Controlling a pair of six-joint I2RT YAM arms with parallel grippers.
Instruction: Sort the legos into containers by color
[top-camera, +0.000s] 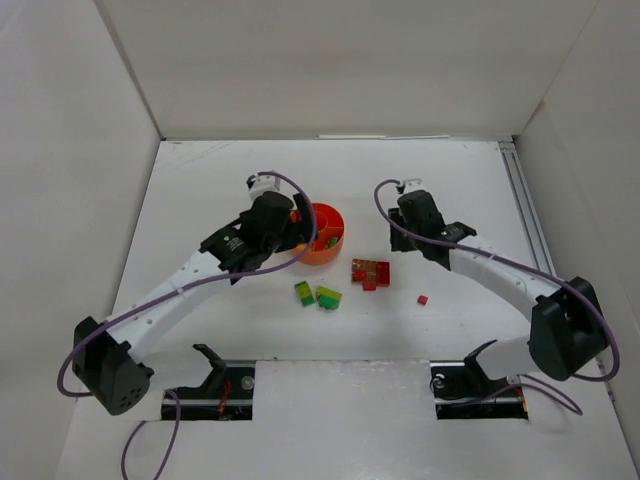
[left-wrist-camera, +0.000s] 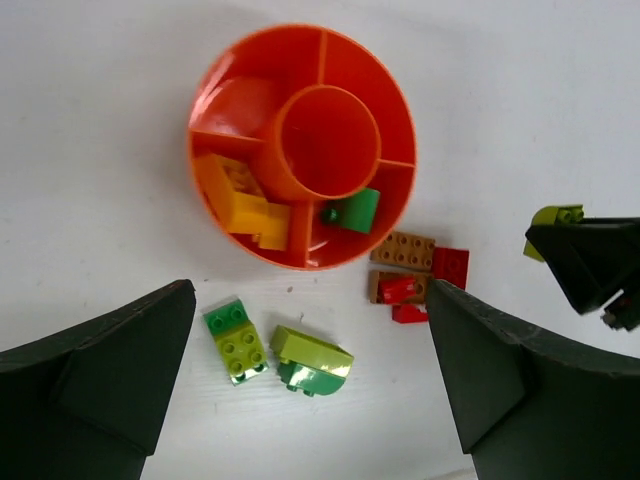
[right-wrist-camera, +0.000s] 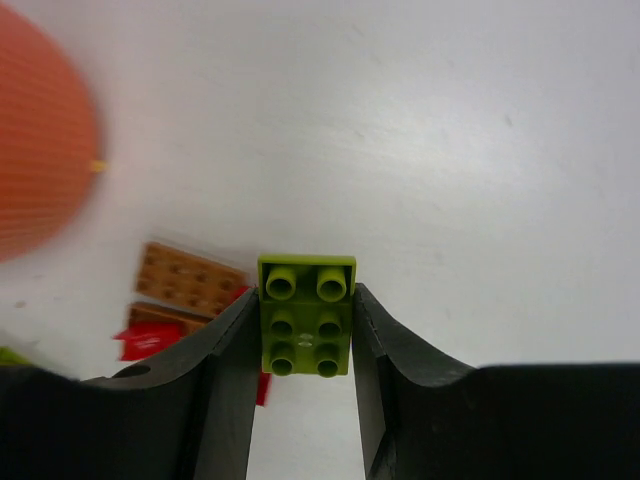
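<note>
The left gripper (left-wrist-camera: 308, 290) hangs spread wide over the orange dish (left-wrist-camera: 330, 140), and off to the right the right gripper (right-wrist-camera: 305, 300) pinches a lime brick (right-wrist-camera: 306, 275) tight, so I think it should carry it slowly over the dish and let go low above one section.

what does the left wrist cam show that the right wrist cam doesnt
Only the left wrist view: the inside of the orange dish, with yellow bricks in one section and a green brick in another, plus two green-and-lime stacks on the table.
Only the right wrist view: the right gripper clamped on the sides of a lime brick, studs facing the camera.
Both: the brown plate, red bricks beside it, the lime brick (just a corner from the left wrist), and the dish (a blurred edge from the right wrist).
</note>
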